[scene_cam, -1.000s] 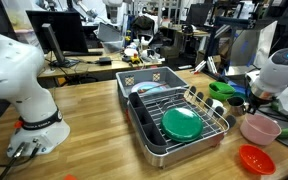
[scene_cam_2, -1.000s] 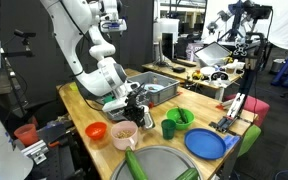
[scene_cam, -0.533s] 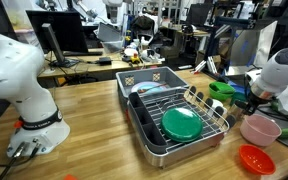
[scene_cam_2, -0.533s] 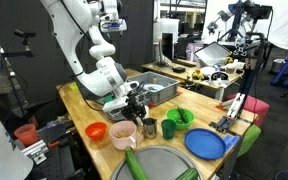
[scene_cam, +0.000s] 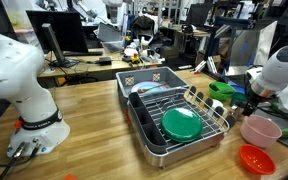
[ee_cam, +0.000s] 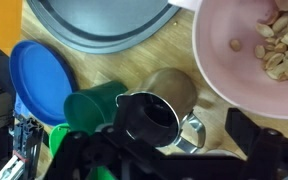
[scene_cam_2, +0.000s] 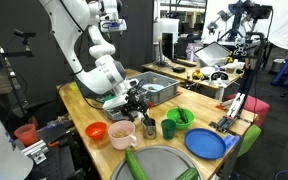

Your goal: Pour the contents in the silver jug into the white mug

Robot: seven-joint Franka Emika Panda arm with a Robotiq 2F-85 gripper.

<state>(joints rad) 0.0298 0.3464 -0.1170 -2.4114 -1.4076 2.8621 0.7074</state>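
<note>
Silver jug [ee_cam: 149, 118] stands upright on the wooden table [ee_cam: 102, 62], just beside a green cup [ee_cam: 94, 104] and near a pink bowl [ee_cam: 246, 50] of nuts. Gripper [ee_cam: 164, 150] hangs above the jug, jaws spread apart.

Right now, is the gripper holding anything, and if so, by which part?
Nothing seems held. In the wrist view the gripper stands open, fingers wide either side of the silver jug, not closed on it.

The silver jug [ee_cam: 144, 118] stands upright on the bench [ee_cam: 89, 62] (mouth open, interior dark), a green cup [ee_cam: 176, 88] just beside.
</note>
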